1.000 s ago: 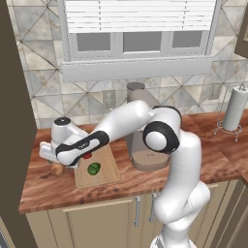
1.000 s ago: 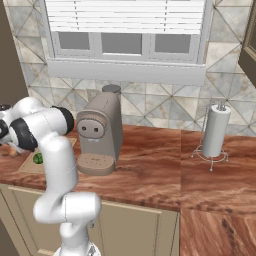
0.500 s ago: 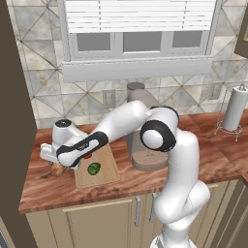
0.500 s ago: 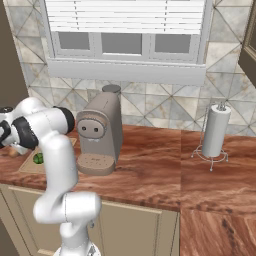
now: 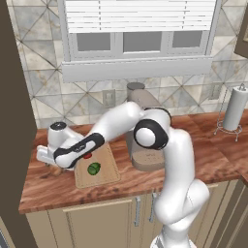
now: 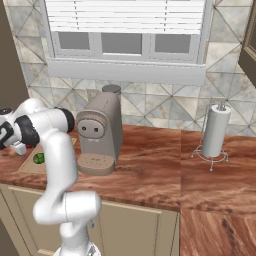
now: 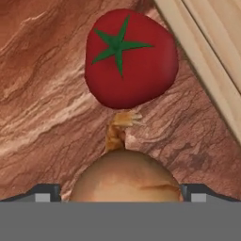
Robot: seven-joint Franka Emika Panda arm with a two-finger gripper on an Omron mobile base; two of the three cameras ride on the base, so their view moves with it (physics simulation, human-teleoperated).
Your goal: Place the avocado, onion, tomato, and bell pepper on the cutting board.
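Observation:
In the hand view the tan onion [image 7: 124, 176] lies on the counter, close below the hand, between my gripper's [image 7: 120, 193] open fingertips [image 7: 44, 192]. Just beyond it on the counter rests the red tomato [image 7: 129, 56] with its green stem star. The cutting board's [image 7: 212, 70] light edge crosses the upper right. From the left base view, my gripper [image 5: 50, 162] hangs low over the onion [image 5: 56, 170], left of the cutting board [image 5: 109, 172]. The green avocado [image 5: 94, 168] lies on the board. A red item [image 5: 87, 156] peeks from under my forearm; I cannot tell which one. The bell pepper cannot be made out.
A grey coffee machine [image 5: 145, 145] stands right of the board, behind my arm. A paper towel holder [image 6: 216, 132] is at the far right of the counter. A dark wall panel [image 5: 14, 121] bounds the counter's left end. The counter's front edge [image 5: 97, 196] lies near the board.
My hand has sunk lower toward the counter left of the board. The gripper stays open. The avocado has not moved.

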